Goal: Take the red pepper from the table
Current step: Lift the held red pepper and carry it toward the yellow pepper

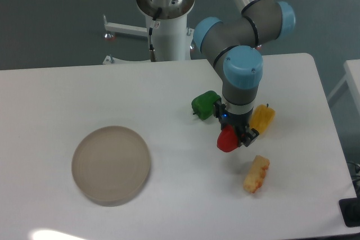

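At the far left of the large white flat bench [50, 94] sits a round beige plate [111, 164], well apart from the action and playing no part in it. Near the middle lies a glossy green bell pepper [205, 105], tipped on its side. Just right of it the dark two-finger claw [235, 137] hangs below the blue-capped wrist, clamped on the small glossy red bell pepper [226, 140], which appears lifted off the surface, so the pick looks essentially done. Partly behind the claw rests a yellow bell pepper [264, 118], and below it a pale yellow, red-flecked oblong food piece [256, 173].
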